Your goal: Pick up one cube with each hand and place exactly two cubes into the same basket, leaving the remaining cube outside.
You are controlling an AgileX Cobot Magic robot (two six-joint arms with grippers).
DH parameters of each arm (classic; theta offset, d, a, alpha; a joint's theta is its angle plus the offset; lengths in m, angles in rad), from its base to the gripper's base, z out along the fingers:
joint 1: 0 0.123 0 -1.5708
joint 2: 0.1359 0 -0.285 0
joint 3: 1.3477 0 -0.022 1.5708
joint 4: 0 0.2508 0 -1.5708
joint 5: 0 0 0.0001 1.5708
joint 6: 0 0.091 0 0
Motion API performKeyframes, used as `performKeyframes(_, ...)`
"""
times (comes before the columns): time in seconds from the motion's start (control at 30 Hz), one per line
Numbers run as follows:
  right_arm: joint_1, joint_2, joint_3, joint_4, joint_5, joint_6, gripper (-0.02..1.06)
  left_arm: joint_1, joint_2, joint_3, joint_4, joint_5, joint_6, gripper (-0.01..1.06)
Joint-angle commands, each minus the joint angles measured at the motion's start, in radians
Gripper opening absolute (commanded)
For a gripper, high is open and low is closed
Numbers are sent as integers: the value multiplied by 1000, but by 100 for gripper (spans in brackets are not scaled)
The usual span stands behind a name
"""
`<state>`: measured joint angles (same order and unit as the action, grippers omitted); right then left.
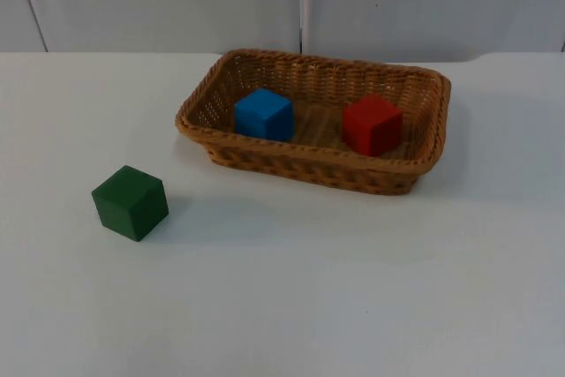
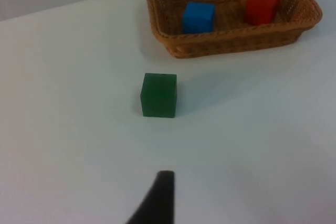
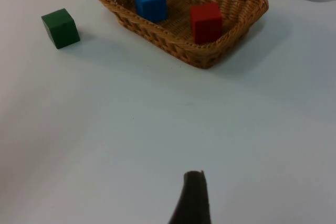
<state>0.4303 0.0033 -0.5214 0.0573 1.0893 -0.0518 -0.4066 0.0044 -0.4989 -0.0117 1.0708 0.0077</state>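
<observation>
White table (image 1: 353, 289) carries the basket (image 1: 424, 161) upper centre holding blue cube (image 1: 263, 114) and red cube (image 1: 372, 124), green cube (image 1: 130, 202) outside at left: task looks done; both grippers' finger state I cannot tell.

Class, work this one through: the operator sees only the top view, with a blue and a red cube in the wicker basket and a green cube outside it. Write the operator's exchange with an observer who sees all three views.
Operator: Where is the left gripper?
Observer: The left gripper is over bare table, apart from the green cube. The cube stands between it and the wicker basket.
Operator: And the right gripper?
Observer: The right gripper is over bare table too, well apart from the basket. It faces the basket's long side, with the red cube and the blue cube behind that wall.
</observation>
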Motion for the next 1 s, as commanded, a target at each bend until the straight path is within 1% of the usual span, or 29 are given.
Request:
performKeyframes(0.0,-3,-3,6,1,-11,-1,65,-3,-4,5,12,4,-16,105)
performKeyframes(0.6,-3,-3,6,1,-11,-1,66,-3,-4,5,24,4,-32,105)
performKeyframes(0.63,-3,-3,6,1,-11,-1,69,-3,-4,5,24,4,-32,105)
performKeyframes(0.7,-3,-3,6,1,-11,-1,81,-3,-4,5,24,4,-32,105)
performKeyframes(0.73,-3,-3,6,1,-11,-1,81,-3,-4,5,24,4,-32,105)
performKeyframes(0.83,-3,-3,6,1,-11,1,105,-3,-4,5,26,4,-32,105)
performKeyframes(0.97,-3,-3,6,1,-11,3,105,-3,-4,5,26,4,-32,105)
